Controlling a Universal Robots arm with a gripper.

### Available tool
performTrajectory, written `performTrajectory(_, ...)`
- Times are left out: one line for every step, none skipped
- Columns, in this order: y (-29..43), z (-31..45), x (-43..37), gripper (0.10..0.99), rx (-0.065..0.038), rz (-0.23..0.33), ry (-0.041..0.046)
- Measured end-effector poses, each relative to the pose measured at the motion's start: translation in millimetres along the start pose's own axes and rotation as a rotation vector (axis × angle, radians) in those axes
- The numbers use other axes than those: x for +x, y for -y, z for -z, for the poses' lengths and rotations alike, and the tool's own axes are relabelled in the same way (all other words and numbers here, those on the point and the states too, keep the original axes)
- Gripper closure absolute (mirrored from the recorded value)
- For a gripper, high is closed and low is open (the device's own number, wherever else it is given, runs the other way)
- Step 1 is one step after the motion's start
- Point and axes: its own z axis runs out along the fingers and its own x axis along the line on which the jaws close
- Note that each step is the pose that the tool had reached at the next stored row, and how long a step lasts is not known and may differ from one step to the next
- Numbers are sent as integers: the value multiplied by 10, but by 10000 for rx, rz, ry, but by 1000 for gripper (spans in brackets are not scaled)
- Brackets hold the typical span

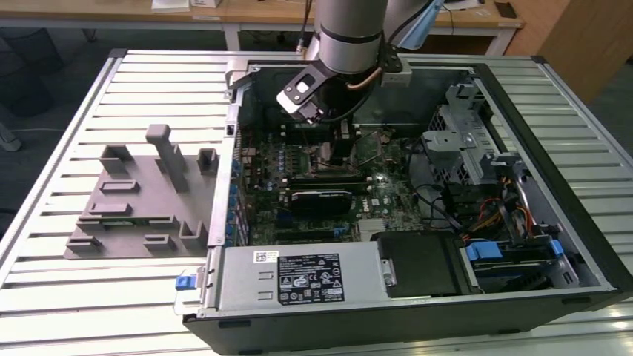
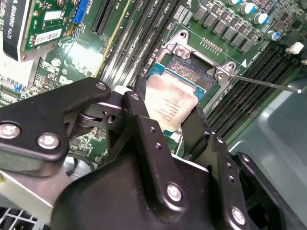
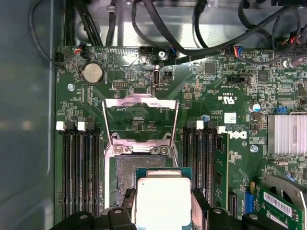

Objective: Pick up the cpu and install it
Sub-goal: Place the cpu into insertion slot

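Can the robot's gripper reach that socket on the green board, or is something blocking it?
Probably yes. The black gripper, holding the silvery square cpu, hangs by the dark square socket; its metal frame stands open and nothing lies across it.

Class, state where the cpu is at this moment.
In the second wrist view, the cpu is clamped in the gripper, over the open socket on the motherboard.

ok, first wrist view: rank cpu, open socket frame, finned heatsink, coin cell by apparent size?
Largest: open socket frame and cpu, about alike. The cpu is nearer the camera and partly cropped, so these two are unranked.
Then: finned heatsink, also cropped.
Smallest: coin cell.
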Motion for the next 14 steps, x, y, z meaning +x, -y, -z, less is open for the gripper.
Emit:
performTrajectory(0, 0, 0, 545, -1, 1, 0)
performTrajectory(0, -1, 0, 545, -1, 1, -1)
performTrajectory(0, -1, 0, 545, -1, 1, -2)
performTrajectory(0, -1, 0, 545, -1, 1, -2)
performTrajectory(0, -1, 0, 545, -1, 1, -2)
performTrajectory(0, -1, 0, 545, -1, 1, -2)
performTrajectory(0, -1, 0, 545, -1, 1, -2)
performTrajectory(0, -2, 0, 545, -1, 1, -2)
performTrajectory(0, -6, 1, 545, -3, 8, -5)
performTrajectory(-1, -11, 1, 545, -4, 23, -6)
performTrajectory(0, -15, 1, 545, -4, 52, -4)
performTrajectory(0, -21, 1, 545, -6, 94, -4)
performTrajectory(0, -28, 2, 545, -9, 141, -4)
performTrajectory(0, -36, 2, 545, -14, 193, -4)
